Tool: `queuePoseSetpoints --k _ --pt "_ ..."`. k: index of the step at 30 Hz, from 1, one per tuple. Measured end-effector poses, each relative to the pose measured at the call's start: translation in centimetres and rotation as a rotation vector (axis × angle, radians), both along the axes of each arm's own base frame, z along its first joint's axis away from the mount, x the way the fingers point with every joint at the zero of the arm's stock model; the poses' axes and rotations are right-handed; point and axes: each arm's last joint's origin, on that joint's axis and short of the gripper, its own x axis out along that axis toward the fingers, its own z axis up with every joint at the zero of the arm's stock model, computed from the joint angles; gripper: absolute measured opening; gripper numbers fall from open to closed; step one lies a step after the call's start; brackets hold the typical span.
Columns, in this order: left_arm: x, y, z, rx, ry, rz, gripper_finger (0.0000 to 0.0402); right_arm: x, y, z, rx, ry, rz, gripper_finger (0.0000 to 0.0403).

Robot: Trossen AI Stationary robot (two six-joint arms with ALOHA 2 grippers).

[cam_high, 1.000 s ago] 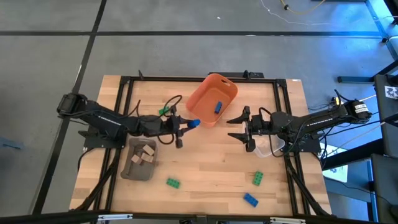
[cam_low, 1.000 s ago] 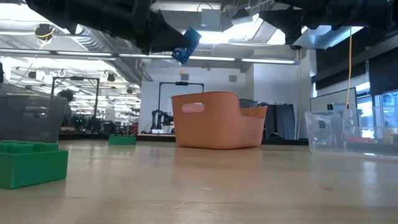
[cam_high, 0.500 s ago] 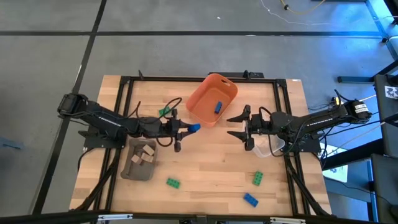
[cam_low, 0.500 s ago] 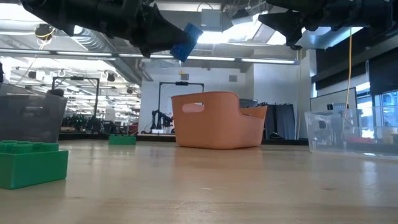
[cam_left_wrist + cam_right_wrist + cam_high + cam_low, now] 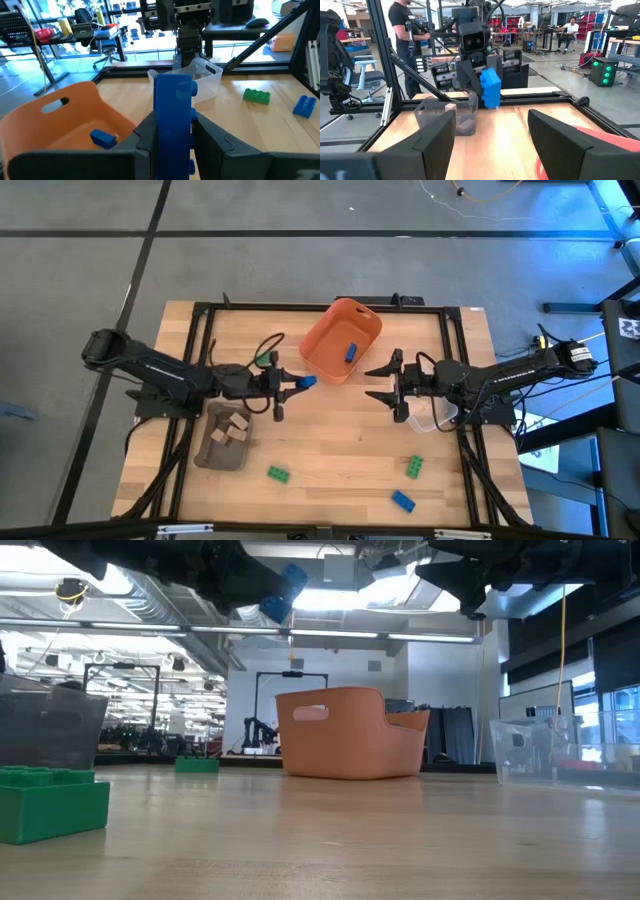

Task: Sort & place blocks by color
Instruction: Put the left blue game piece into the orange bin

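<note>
Low view, nearest first: a green block [image 5: 52,802] sits at the lower left of the frame, the orange bin [image 5: 350,732] stands mid-frame beyond it, and high in the upper left the left gripper [image 5: 262,590] hangs with a blue block [image 5: 281,592] pinched between its fingers. Over the past second that arm has drawn back toward the left of the frame, carrying the block away from the bin's near rim rather than over it; by this reading the drop into the bin is not yet made and the arm may be lining up afresh.

High view, from the bottom of the frame upward: a blue block [image 5: 402,500] and two green blocks [image 5: 278,473] [image 5: 414,467] lie loose on the table [image 5: 330,440]. At centre left is the grey tray [image 5: 224,436] holding tan blocks [image 5: 234,427]. The carried block [image 5: 306,381] is short of the bin [image 5: 341,338], in which one blue block [image 5: 351,351] already lies. The right gripper [image 5: 393,396] waits at centre right, fingers spread wide and empty, unmoved.

Left wrist view alone shows the grip close up, fingers [image 5: 150,131] clamped on the upright block, with a clear tub [image 5: 205,82] beyond. Right wrist view alone shows the grip from the opposite side, and people [image 5: 409,35] in the room behind.
</note>
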Motion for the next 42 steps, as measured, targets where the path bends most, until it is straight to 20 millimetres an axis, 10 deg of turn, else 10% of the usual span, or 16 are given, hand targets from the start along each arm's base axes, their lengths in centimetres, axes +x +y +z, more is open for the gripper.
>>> queuePoseSetpoints --k 42 --pt "-1.8 0.5 -1.4 -0.058 -0.091 -0.073 0.0079 0.0 0.0 0.0 0.051 0.004 -0.015 0.025"
